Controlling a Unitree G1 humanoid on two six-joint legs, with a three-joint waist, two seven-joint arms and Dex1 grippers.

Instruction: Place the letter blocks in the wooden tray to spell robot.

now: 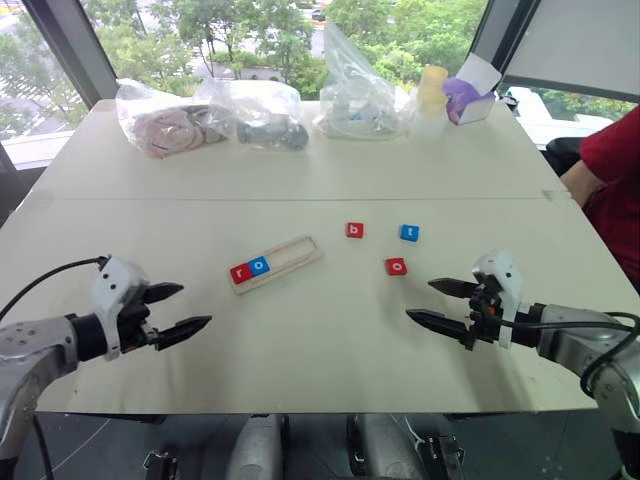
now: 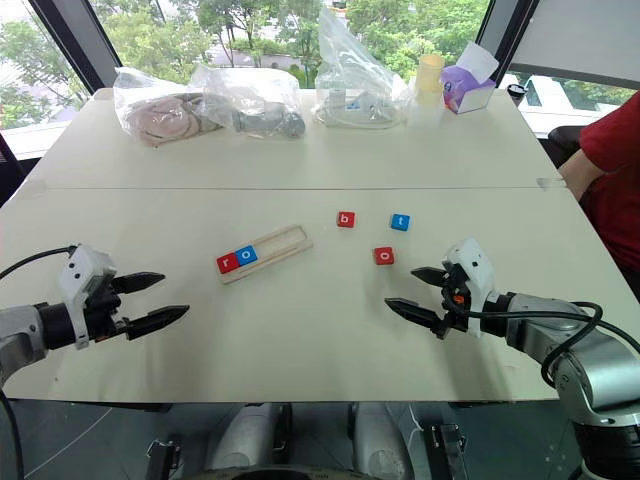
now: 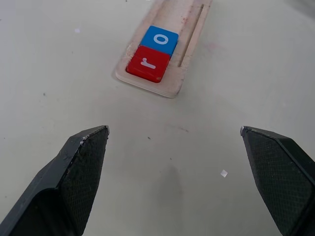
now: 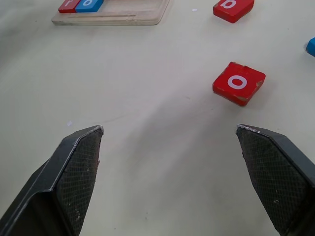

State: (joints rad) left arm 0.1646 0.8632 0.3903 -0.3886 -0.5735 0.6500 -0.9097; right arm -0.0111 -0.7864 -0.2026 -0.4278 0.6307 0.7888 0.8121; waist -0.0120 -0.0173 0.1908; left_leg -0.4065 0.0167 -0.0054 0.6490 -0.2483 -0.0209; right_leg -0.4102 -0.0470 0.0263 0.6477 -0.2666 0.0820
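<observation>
Nearest you, your left gripper (image 1: 178, 310) and right gripper (image 1: 437, 303) hover just above the white table (image 1: 330, 350), both with fingers spread wide and holding nothing. Between them, a little farther out, the wooden tray (image 1: 296, 254) lies at a slant with the red r block (image 1: 241, 272) and blue o block (image 1: 259, 265) seated side by side at its left end. Loose on the table to its right lie the red b block (image 1: 354, 230), blue t block (image 1: 409, 233) and red o block (image 1: 396, 266), the last nearest your right gripper.

white "r" on red block (image 3: 147, 63), "o" on blue block (image 3: 159, 39), both in tray (image 3: 172, 83)
</observation>
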